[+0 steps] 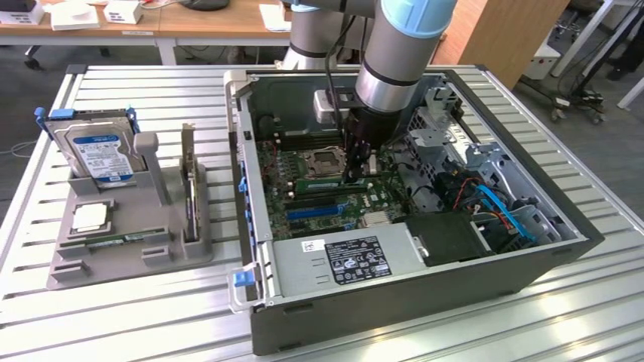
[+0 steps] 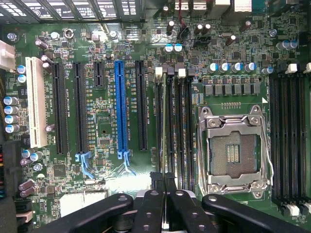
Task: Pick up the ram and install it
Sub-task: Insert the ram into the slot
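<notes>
Wrist view: gripper (image 2: 164, 187) clenched, ram (image 2: 163, 126) held edge-on in it over a memory slot (image 2: 181, 126); best pressed straight down, untilted.

Bright even light; soft shadows; glare on table (image 1: 584, 317).

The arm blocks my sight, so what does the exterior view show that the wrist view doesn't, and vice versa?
Exterior view: the tray beside the case, holding the upright hard drive and card; the power supply.
Wrist view: the ram seen edge-on, lined up along a memory slot; the white slot.
Both: the gripper shut on the ram, the motherboard, CPU socket and blue slot.
</notes>
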`<action>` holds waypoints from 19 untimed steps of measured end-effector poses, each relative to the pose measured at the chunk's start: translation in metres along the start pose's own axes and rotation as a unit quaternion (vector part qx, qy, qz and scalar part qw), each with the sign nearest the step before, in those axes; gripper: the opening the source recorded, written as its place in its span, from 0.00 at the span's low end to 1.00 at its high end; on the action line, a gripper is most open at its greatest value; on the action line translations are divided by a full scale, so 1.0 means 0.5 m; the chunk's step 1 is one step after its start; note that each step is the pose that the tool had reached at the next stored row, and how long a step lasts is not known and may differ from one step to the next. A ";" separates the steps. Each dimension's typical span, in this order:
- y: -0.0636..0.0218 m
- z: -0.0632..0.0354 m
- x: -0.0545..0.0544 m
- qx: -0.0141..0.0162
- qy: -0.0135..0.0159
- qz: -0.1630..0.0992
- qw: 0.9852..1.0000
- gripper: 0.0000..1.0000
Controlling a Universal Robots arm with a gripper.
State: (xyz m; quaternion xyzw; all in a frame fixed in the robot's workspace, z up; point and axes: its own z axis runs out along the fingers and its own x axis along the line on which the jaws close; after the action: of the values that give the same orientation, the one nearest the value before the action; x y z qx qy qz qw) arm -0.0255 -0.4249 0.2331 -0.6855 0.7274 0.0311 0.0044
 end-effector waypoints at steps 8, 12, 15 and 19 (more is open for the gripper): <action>0.000 0.000 0.000 0.000 0.000 -0.003 1.000 0.11; 0.000 0.000 0.000 0.000 0.000 -0.004 1.000 0.11; 0.000 0.000 0.000 0.000 0.000 -0.006 1.000 0.11; 0.000 0.000 0.000 0.000 0.000 -0.009 1.000 0.11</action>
State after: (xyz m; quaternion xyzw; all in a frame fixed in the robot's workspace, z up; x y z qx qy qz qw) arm -0.0255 -0.4249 0.2331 -0.6923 0.7210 0.0311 0.0040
